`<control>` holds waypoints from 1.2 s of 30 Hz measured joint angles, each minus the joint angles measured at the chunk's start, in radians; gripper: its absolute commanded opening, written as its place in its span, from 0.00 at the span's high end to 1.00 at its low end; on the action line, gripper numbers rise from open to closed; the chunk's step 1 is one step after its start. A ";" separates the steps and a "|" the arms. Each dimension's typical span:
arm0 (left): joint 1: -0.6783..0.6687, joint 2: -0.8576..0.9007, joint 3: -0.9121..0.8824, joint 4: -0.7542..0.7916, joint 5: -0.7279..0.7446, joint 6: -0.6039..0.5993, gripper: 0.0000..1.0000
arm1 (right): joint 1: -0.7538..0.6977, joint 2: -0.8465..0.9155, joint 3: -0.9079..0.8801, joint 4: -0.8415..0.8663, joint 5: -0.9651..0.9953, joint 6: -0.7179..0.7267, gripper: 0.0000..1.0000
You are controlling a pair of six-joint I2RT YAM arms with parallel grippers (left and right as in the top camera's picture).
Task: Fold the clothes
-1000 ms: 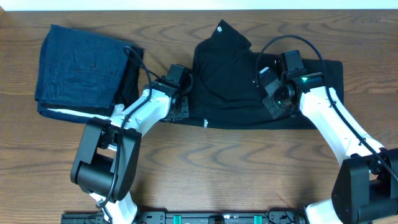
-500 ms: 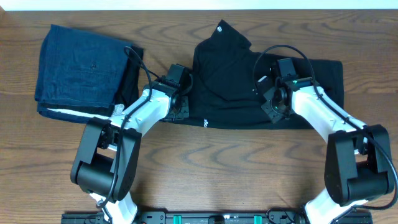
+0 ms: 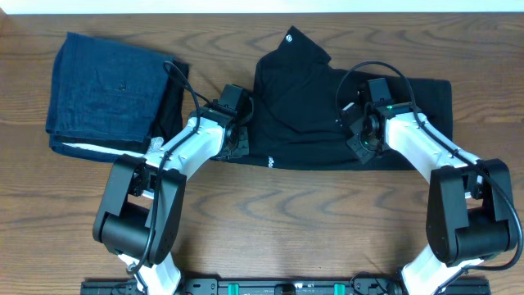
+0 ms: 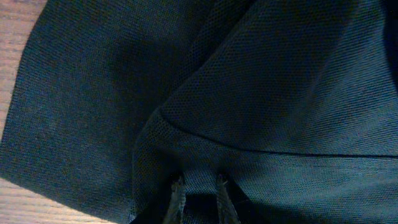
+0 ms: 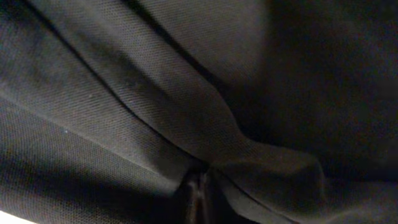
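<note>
We are clamping our right claw (image 5: 198,186), part-open a second ago, shut on the large black soft shirt (image 3: 303,115) at one o'clock on the bench (image 3: 286,221), our left claw (image 4: 199,198) part-open at its nine-o'clock edge, readying a fold.

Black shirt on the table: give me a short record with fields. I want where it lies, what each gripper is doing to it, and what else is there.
shirt: black shirt, spread wide but rumpled on the wooden table, collar toward the far edge
left arm: left gripper part-open at a fold at the shirt's left edge
right arm: right gripper shut on a ridge of fabric right of the shirt's middle
other item: folded dark-blue garment at far left, neither gripper on it
</note>
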 measured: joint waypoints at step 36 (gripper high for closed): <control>0.000 0.000 0.000 0.002 0.000 0.000 0.79 | -0.070 0.000 -0.019 0.080 -0.217 -0.023 0.43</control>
